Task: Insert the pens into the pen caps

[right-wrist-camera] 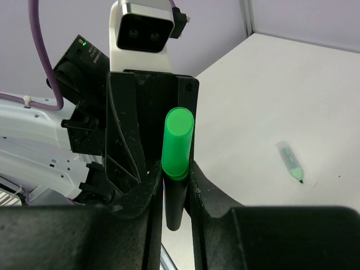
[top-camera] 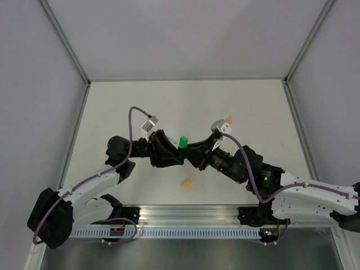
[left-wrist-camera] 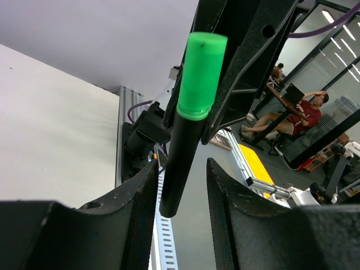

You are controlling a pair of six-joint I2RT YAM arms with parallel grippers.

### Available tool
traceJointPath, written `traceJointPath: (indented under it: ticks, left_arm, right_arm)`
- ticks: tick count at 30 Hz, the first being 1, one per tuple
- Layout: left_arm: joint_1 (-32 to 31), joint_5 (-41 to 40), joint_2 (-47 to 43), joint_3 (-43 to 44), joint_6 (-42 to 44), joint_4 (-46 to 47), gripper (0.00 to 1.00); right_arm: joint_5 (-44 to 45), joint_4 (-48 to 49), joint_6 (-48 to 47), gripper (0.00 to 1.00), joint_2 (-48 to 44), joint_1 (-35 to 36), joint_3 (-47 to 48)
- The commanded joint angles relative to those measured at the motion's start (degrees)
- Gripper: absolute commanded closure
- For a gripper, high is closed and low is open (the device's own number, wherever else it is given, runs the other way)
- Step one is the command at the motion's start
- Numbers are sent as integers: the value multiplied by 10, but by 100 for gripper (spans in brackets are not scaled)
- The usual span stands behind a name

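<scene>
Over the white desk [top-camera: 169, 107], right jaws clamp the black pen [right-wrist-camera: 175, 205], left jaws partly open. Push the green cap [right-wrist-camera: 178, 143] squarely home.

I work in a robotics lab set inside an open office: pale panels [top-camera: 185, 34] box in my white counter [top-camera: 185, 107] behind the aluminium rail [top-camera: 191, 216], and beyond that rail a person in red [left-wrist-camera: 308, 115] sits by a laptop [left-wrist-camera: 293, 93] under strip lights [left-wrist-camera: 331, 16].
</scene>
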Motion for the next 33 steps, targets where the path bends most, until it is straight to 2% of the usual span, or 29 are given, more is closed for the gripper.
traceJointPath:
  ticks: [1, 3, 5, 6, 7, 10, 12, 13, 14, 15, 18, 19, 20, 21, 22, 24, 27, 33]
  left_arm:
    - [-7, 10, 8, 18, 7, 7, 55]
    - [-8, 9, 12, 20, 12, 2, 56]
    - [-9, 7, 12, 21, 11, 1, 64]
    - [-9, 7, 12, 23, 11, 1, 69]
    - [-9, 6, 12, 24, 11, 1, 80]
    - [-9, -1, 13, 26, 10, -3, 97]
    - [-9, -2, 13, 25, 10, -1, 98]
    - [-9, -2, 12, 23, 10, 2, 98]
    - [-10, -1, 12, 22, 10, 4, 98]
    - [-9, 1, 12, 19, 10, 5, 98]
    - [-11, 0, 9, 5, 10, 19, 98]
    - [-14, 0, 8, 1, 16, 19, 98]
    - [-16, 2, 5, -3, 23, 19, 98]
    - [-23, 5, 4, -10, 29, 16, 98]
    - [-28, 5, 2, -11, 51, 5, 98]
    - [-53, -10, -10, -2, 88, -75, 98]
    - [-97, -65, -29, 15, 202, -197, 98]
    - [-129, -88, -42, 0, 235, -199, 98]
  right_arm:
    - [9, 32, 8, 100, -1, 3, 29]
    - [9, 32, 10, 100, 3, 3, 30]
    - [8, 31, 11, 100, 4, 3, 32]
    - [8, 31, 12, 100, 4, 3, 30]
    - [6, 32, 12, 100, 4, 3, 29]
    - [-2, 34, 15, 100, 2, 3, 20]
    - [-6, 36, 13, 100, -3, 3, 12]
    - [-11, 34, 12, 94, -4, 3, 11]
    - [-13, 30, 8, 83, -5, 3, 12]
    - [-15, 26, 6, 66, -7, 3, 12]
    - [-13, 9, -1, 53, -17, 3, 16]
    - [-11, 2, -2, 44, -24, 3, 19]
    - [-10, -15, -5, 33, -26, 2, 25]
    - [-10, -26, -12, 11, -30, 3, 30]
    - [-9, -36, -15, 8, -35, 3, 34]
    - [-16, -58, -18, 6, -47, 3, 37]
    - [-48, -68, -23, 6, -63, 3, 36]
    - [-72, -92, -17, 4, -90, 3, 36]
